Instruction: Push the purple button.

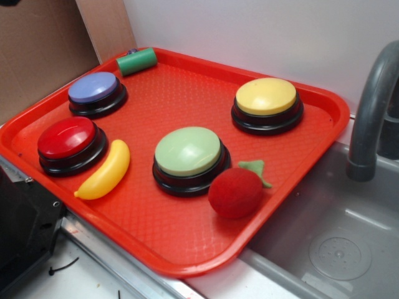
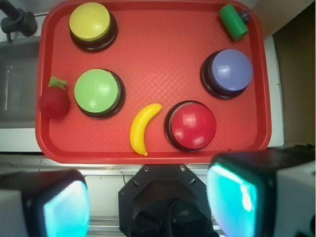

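On the red tray the purple button sits in a far corner, beside the green can. Jaws are spread wide, holding nothing. They might hit the red button first, since it's closer.

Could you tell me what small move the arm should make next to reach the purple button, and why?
Probably advance over the tray toward the purple button before lowering. In the wrist view the gripper sits off the tray's near edge, fingers wide apart, and the red button lies between it and the target.
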`<action>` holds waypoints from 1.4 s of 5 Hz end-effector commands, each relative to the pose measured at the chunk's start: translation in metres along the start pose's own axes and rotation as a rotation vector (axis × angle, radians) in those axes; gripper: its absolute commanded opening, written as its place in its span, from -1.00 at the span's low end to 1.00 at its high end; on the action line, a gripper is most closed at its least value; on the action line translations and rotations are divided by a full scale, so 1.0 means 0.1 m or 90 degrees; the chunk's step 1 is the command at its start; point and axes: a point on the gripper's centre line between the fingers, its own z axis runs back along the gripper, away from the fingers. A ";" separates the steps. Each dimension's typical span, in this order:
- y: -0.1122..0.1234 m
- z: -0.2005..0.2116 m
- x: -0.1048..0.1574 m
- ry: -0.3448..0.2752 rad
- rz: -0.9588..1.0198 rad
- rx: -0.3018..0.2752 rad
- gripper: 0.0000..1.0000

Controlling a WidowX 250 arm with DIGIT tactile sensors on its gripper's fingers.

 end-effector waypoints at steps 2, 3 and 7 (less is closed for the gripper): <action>0.50 -0.41 0.48 0.029 0.146 0.053 1.00; 1.06 -0.73 0.68 -0.001 0.221 0.067 1.00; 1.63 -1.79 0.98 -0.010 0.035 0.064 1.00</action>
